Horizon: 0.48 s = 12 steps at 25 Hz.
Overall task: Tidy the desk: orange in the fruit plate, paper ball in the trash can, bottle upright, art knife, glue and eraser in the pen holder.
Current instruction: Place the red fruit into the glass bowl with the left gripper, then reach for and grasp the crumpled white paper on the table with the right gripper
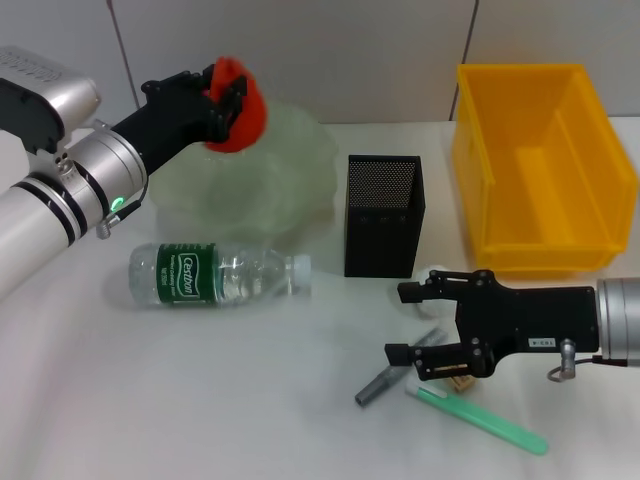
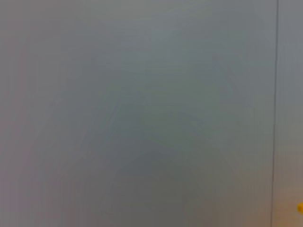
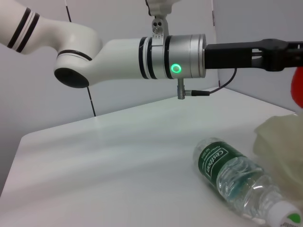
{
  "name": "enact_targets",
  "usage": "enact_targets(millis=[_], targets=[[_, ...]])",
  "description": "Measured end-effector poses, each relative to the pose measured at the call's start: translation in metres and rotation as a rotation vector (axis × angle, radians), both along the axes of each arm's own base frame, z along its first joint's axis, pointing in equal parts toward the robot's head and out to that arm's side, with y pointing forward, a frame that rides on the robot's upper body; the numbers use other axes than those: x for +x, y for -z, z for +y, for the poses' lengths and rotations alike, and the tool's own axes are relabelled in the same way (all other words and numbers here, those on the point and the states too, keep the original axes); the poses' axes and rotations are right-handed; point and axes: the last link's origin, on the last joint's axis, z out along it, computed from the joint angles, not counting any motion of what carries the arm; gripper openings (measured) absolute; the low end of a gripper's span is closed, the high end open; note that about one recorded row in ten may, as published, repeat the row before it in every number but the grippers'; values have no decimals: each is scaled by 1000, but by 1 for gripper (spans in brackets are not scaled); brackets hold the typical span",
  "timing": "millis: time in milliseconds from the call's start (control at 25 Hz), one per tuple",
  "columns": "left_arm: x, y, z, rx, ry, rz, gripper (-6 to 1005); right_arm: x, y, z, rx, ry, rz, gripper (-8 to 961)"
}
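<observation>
One glue (image 1: 480, 421) stick and one art knife (image 1: 385, 383) lie nearest, beside the right gripper (image 1: 403, 322), jaws spread, empty. Left gripper (image 1: 228, 99) clamps the single orange (image 1: 245, 118) above the fruit plate (image 1: 270, 180); one bottle (image 1: 215, 275) lies flat.

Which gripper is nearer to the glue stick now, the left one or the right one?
Right. The right gripper hangs just above the glue, close to its far end. The left gripper is far across the table, holding the orange over the fruit plate.
</observation>
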Motion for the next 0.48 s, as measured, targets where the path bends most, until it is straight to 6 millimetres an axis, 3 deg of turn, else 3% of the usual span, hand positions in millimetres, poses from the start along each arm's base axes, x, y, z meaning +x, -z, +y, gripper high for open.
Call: enact_targets(millis=[360,480], targets=[[2,0,0,3,7,1,453,-2,0,2,3,-4,1,829],[7,-4,-6,-14,54,-72,527,-2,-1,3,10,-1,5,829]])
